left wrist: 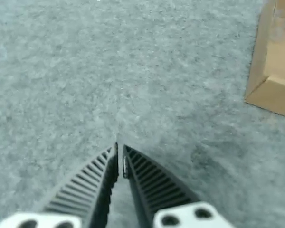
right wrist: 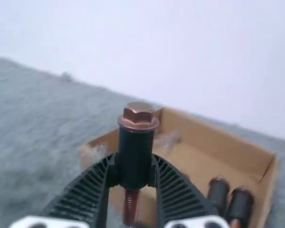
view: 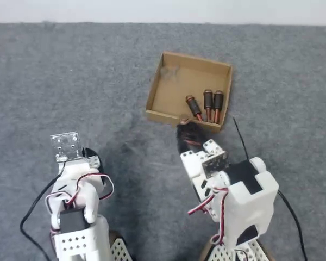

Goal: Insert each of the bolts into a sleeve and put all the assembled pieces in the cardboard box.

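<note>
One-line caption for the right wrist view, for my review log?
Right gripper holds an upright sleeved bolt before the cardboard box, where other assembled pieces lie.

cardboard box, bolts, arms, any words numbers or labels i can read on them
None: nothing readable stands on the cardboard box, on the three assembled pieces lying inside it, on the bolt and sleeve held in the right arm's jaws, or on the white arm housings. The grey carpet bears no print either.
</note>
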Robot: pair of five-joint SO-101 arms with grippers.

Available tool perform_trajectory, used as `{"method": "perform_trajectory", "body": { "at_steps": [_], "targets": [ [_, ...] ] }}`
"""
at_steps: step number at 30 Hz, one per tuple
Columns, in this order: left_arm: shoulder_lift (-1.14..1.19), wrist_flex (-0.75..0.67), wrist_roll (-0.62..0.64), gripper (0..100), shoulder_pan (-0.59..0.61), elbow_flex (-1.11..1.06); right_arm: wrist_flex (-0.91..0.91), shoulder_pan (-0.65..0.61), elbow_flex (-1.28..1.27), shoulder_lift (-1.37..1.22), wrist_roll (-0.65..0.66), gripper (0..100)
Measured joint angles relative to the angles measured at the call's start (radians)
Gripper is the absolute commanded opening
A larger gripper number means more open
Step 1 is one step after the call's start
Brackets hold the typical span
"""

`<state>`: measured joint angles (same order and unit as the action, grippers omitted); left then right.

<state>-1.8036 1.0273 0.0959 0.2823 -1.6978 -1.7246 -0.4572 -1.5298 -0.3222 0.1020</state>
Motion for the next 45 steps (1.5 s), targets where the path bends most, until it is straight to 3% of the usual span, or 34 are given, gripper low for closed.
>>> {"method": "perform_trajectory", "body": {
  "at_steps": [12, 19, 25, 32, 39, 45],
  "targets": [
    [0.0, 0.0, 0.0, 1, 0.003, 0.0, 0.006, 0.083, 0.181, 0.152, 0.011, 0.7],
    [0.0, 0.0, 0.0, 1, 0.003, 0.0, 0.209, 0.081, 0.302, 0.169, 0.222, 0.9],
    [0.0, 0.0, -0.002, 1, 0.003, 0.0, 0.373, 0.081, 0.419, 0.169, 0.278, 0.7],
    [0.0, 0.0, -0.002, 1, 0.003, 0.0, 0.746, 0.081, 0.612, 0.169, 0.279, 0.7],
    [0.0, 0.0, -0.002, 1, 0.003, 0.0, 1.277, 0.083, 0.839, 0.169, 0.273, 0.7],
    [0.0, 0.0, -0.002, 1, 0.003, 0.0, 1.792, 0.098, 1.089, 0.167, 0.054, 0.8]
  ]
}}
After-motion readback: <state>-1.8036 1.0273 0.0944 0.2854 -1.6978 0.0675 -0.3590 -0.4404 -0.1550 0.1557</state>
